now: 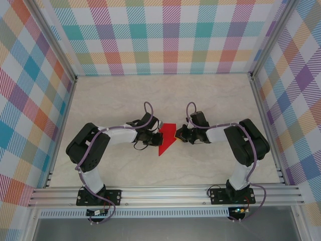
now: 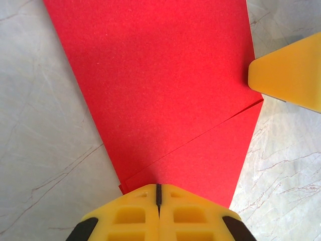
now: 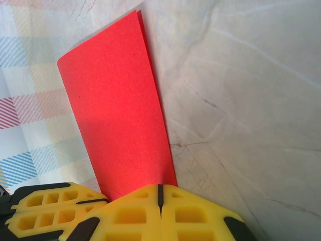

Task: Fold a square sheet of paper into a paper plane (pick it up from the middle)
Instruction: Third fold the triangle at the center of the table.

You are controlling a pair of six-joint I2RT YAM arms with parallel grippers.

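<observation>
The square sheet of paper [image 1: 167, 140] is bright red and folded into a tapering outline whose point faces the near edge. It lies mid-table between both grippers. In the left wrist view the paper [image 2: 160, 85] lies flat with a diagonal crease, and its narrow end runs under my left gripper [image 2: 158, 193], whose jaws are shut. One right finger [image 2: 293, 73] sits at the paper's right edge. In the right wrist view a doubled flap of the paper [image 3: 115, 110] rises away from my shut right gripper [image 3: 159, 192]. The left gripper [image 1: 156, 136] and the right gripper [image 1: 179, 134] face each other.
The table [image 1: 150, 95] has a pale marble look. Checkered walls [image 1: 165, 35] enclose it at the back and both sides. An aluminium rail [image 1: 165, 193] carrying both arm bases runs along the near edge. The left gripper's yellow fingers [image 3: 45, 211] show beside the right gripper.
</observation>
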